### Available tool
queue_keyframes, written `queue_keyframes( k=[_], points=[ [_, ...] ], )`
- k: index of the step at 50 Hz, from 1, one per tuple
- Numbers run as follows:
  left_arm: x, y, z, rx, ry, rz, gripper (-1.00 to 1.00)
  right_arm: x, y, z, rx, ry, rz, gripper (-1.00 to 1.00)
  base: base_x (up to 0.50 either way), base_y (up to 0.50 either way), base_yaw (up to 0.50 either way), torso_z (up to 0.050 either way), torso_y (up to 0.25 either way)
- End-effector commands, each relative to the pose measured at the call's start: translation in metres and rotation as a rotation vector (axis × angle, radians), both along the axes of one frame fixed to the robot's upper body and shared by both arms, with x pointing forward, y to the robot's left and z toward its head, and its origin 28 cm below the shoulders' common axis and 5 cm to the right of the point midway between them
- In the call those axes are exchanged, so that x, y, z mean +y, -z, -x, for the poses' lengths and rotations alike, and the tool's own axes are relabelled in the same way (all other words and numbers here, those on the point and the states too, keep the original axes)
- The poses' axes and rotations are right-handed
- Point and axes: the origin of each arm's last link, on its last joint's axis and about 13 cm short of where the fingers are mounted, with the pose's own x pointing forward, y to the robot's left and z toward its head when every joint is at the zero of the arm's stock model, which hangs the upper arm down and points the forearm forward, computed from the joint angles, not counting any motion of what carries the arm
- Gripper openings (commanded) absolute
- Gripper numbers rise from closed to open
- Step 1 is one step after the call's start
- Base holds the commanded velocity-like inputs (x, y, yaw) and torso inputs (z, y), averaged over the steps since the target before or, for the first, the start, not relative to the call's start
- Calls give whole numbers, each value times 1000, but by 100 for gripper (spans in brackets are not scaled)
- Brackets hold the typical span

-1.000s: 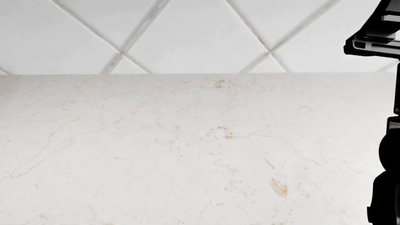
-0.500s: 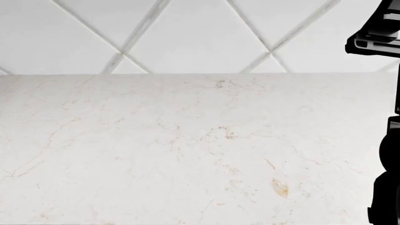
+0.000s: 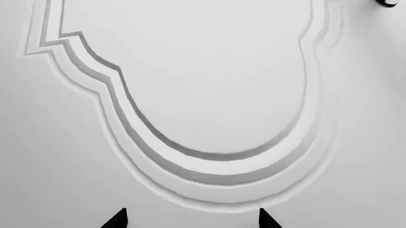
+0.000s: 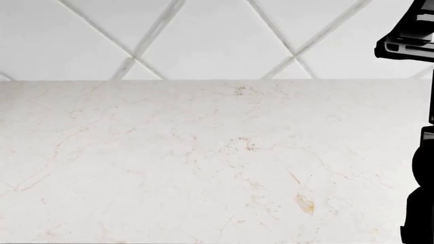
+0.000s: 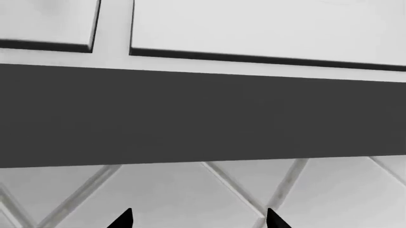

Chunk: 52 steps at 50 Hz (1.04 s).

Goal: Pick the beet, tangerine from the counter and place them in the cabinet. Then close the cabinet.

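Note:
The beet and the tangerine are out of view in every frame. The white marble-like counter (image 4: 203, 162) fills the head view and is bare where it shows. My left gripper (image 3: 190, 219) is open and empty; only its two dark fingertips (image 3: 117, 219) show, facing a white cabinet door (image 3: 203, 80) with a curved routed panel. My right gripper (image 5: 198, 219) is open and empty, raised toward the dark underside of the upper cabinets (image 5: 203, 114). Part of my right arm (image 4: 410, 43) shows at the head view's right edge.
A white diamond-tiled backsplash (image 4: 217, 40) rises behind the counter and also shows in the right wrist view (image 5: 159, 194). Two white cabinet door bottoms (image 5: 266, 28) hang above the dark underside. A small dark object (image 3: 385, 3) sits at the corner of the left wrist view.
My right arm has edged slightly toward the right edge of the head view. The counter and the wall look the same.

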Motion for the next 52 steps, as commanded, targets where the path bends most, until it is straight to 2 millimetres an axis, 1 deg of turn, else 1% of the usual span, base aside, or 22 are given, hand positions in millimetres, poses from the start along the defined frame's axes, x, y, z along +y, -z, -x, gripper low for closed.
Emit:
queue_keyframes(
  k=[1, 3, 9, 13, 20, 25, 33, 39, 43, 48, 52],
  points=[
    [-17, 17, -33, 218, 167, -35, 100, 24, 91, 13, 375, -98, 43, 100, 0, 0, 0, 0, 0],
    [-12, 20, -20, 177, 170, -26, 100, 25, 91, 14, 374, -100, 44, 100, 0, 0, 0, 0, 0],
    [14, 26, 46, 70, 198, 52, 100, 29, 90, 16, 377, -107, 52, 100, 0, 0, 0, 0, 0],
    [25, 39, 80, 45, 211, 50, 100, 31, 93, 18, 384, -112, 49, 100, 0, 0, 0, 0, 0],
    [28, 65, 126, 20, 239, 25, 100, 34, 98, 19, 397, -125, 43, 100, 0, 0, 0, 0, 0],
    [31, 81, 150, 30, 249, 26, 100, 36, 101, 20, 403, -128, 38, 100, 0, 0, 0, 0, 0],
    [35, 107, 173, 80, 254, 66, 100, 36, 104, 22, 406, -128, 31, 100, 0, 0, 0, 0, 0],
    [39, 127, 180, 140, 236, 111, 100, 39, 106, 23, 408, -132, 28, 100, 0, 0, 0, 0, 0],
    [40, 142, 178, 174, 214, 132, 100, 47, 103, 31, 382, -136, 59, 100, 0, 0, 0, 0, 0],
    [43, 157, 171, 206, 185, 144, 100, 61, 94, 48, 325, -141, 111, 100, 0, 0, 0, 0, 0],
    [42, 163, 167, 221, 175, 146, 100, 70, 86, 62, 279, -167, 121, 100, 0, 0, 0, 0, 0]
  ],
)
